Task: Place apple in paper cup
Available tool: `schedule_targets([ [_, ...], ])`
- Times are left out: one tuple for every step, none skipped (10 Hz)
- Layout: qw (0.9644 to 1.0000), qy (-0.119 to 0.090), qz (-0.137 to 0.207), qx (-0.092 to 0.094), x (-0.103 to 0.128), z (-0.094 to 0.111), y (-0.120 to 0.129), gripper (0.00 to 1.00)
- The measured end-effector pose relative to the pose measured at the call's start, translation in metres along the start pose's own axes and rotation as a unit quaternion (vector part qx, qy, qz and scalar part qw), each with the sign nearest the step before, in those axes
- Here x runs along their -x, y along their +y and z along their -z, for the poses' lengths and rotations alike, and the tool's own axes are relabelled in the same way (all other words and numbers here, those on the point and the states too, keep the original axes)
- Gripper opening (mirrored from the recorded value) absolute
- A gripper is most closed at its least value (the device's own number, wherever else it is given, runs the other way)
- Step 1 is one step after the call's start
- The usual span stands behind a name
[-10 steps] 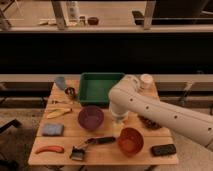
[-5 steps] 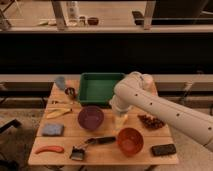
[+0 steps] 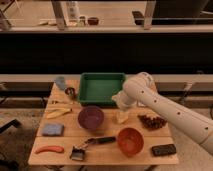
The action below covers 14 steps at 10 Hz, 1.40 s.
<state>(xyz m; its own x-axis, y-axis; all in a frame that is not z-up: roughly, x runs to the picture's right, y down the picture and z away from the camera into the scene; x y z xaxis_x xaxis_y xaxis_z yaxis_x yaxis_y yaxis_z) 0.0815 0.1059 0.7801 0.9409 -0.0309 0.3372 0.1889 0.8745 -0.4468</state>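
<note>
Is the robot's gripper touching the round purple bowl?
Apart. The camera view shows bare wooden table between the round purple bowl and the gripper, which hangs over a small pale object beside it.

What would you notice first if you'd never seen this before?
The big white robot arm reaching in from the right, with its gripper hanging low just right of the purple bowl. Then the bright green tray at the back and the orange-red bowl near the front.
</note>
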Motion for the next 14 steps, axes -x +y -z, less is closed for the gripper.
schedule_targets([
  [1.0000,-0.001,-0.008,-0.003,-0.011,0.003,0.001,0.80],
  [0.9999,-0.003,-0.014,-0.002,-0.016,0.001,0.003,0.80],
  [0.9998,-0.006,-0.020,0.002,-0.022,-0.005,0.004,0.80],
  [0.9996,-0.011,-0.026,0.009,-0.029,-0.014,0.007,0.80],
  [0.9992,-0.017,-0.032,0.018,-0.036,-0.028,0.010,0.80],
  [0.9988,-0.024,-0.034,0.026,-0.039,-0.041,0.010,0.80],
  [0.9984,-0.030,-0.036,0.030,-0.040,-0.049,0.008,0.80],
  [0.9980,-0.035,-0.041,0.031,-0.043,-0.054,0.006,0.80],
  [0.9976,-0.039,-0.046,0.033,-0.045,-0.055,0.005,0.80],
  [0.9973,-0.042,-0.049,0.035,-0.046,-0.057,0.004,0.80],
  [0.9970,-0.045,-0.051,0.036,-0.046,-0.059,0.004,0.80],
  [0.9967,-0.047,-0.055,0.037,-0.049,-0.060,0.004,0.80],
  [0.9964,-0.049,-0.058,0.038,-0.052,-0.061,0.005,0.80],
  [0.9960,-0.052,-0.061,0.040,-0.055,-0.063,0.007,0.80],
])
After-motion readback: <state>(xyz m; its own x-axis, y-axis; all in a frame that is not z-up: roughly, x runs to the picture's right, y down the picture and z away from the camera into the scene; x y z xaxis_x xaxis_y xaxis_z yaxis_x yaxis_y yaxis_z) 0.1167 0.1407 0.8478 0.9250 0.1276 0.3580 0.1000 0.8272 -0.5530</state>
